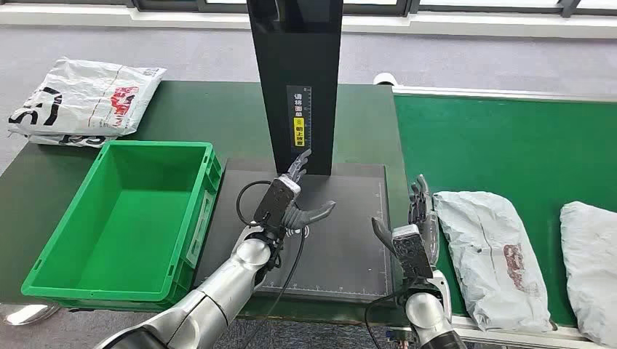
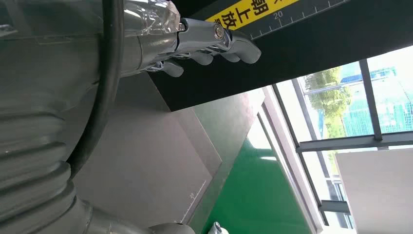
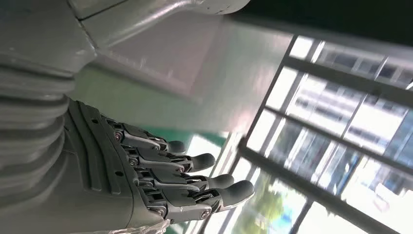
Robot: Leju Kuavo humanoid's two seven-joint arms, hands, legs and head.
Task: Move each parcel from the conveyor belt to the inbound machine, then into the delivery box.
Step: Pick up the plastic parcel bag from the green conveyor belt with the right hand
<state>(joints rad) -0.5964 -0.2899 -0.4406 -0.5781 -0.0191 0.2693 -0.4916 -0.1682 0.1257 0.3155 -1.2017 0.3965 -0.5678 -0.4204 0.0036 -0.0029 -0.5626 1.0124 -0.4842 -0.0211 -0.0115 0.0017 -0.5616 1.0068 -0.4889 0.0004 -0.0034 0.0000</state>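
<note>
The robot's left hand (image 1: 285, 206) is up over the dark scanner plate (image 1: 342, 240), and its fingers (image 2: 229, 41) are spread apart and hold nothing. The right hand (image 1: 416, 225) stands at the right edge of that plate, just beside the belt, with its fingers (image 3: 195, 183) straight and a little apart, and it holds nothing too. The biggest thing is the green conveyor belt (image 1: 502, 145) on the right. Next is the dark green tabletop (image 1: 204, 109), and on its left part sits the green box (image 1: 80, 262), open on top with nothing inside. The dark scanner plate lies between the box and the belt, and a tall black post (image 1: 300, 65) with a yellow label stands at the back of it. A grey parcel (image 1: 491, 254) lies on the belt right next to the right hand, very close to its fingers. A second grey parcel (image 1: 591, 262) lies farther right on the belt. A white bag with black marks (image 1: 87, 98) lies at the far left corner of the tabletop, behind the box.
</note>
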